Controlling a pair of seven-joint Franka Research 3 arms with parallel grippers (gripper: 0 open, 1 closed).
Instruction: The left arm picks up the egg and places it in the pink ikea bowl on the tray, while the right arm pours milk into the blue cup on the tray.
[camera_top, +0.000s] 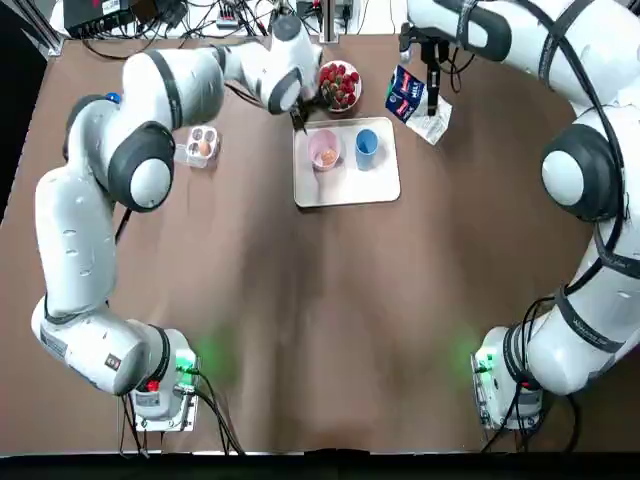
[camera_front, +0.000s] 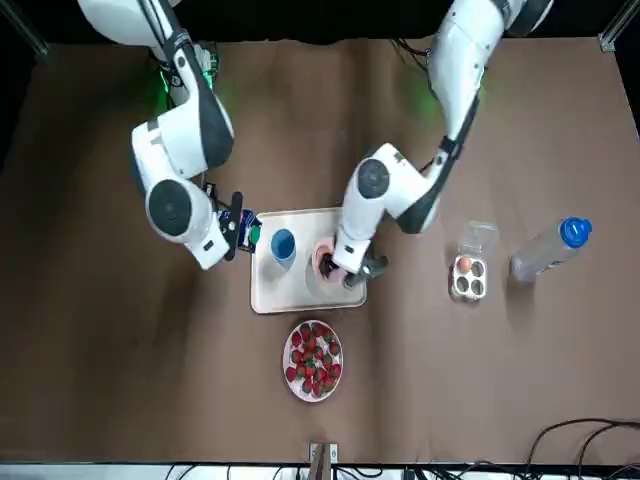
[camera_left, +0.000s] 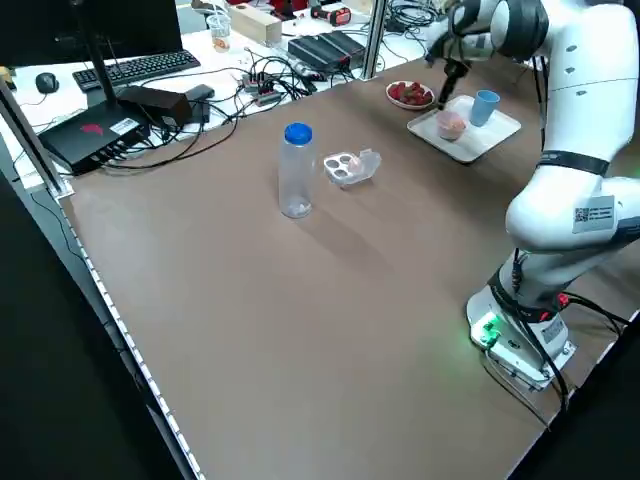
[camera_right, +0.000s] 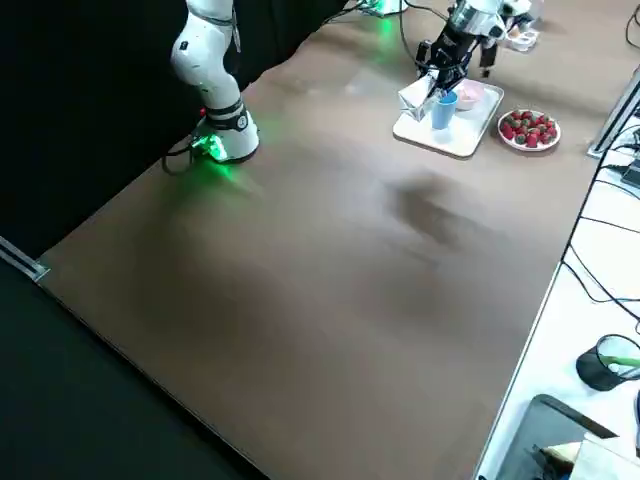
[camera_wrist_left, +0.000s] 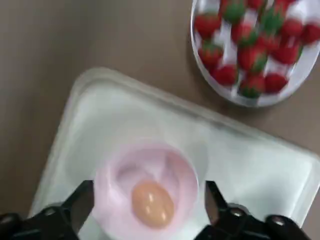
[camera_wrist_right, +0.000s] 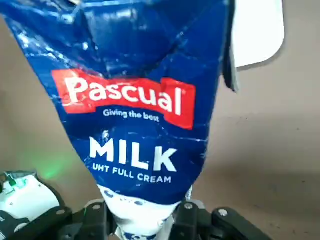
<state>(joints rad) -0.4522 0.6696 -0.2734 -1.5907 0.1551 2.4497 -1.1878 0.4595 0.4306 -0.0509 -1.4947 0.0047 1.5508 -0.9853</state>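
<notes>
The left gripper (camera_wrist_left: 147, 194) hangs just above the pink plastic bowl (camera_top: 324, 150), its jaws spread wide with one finger on each side of the bowl and neither touching what lies inside. The brown egg (camera_wrist_left: 151, 203) rests at the bottom of that bowl, free of the fingers. The bowl stands on the white rectangular tray (camera_top: 348, 185), on the half nearer the robot's left, and the blue plastic cup (camera_top: 366, 143) stands upright beside it on the same tray, close but apart. The right gripper (camera_wrist_right: 142, 216) is off the tray's far right corner, its jaws clamped on the lower end of the blue milk carton (camera_wrist_right: 135, 115), which leans at a tilt beside the tray and not over the cup; whether it touches the brown table (camera_top: 300, 300) cannot be told. A round white plate of strawberries (camera_top: 338, 85) sits just beyond the tray's far edge. Off to the robot's left, well apart from the tray, a clear plastic egg box (camera_front: 468, 275) lies open with a second brown egg (camera_front: 463, 265) in it, and a clear plastic water bottle with a blue cap (camera_left: 297, 170) stands farther out on that side.
</notes>
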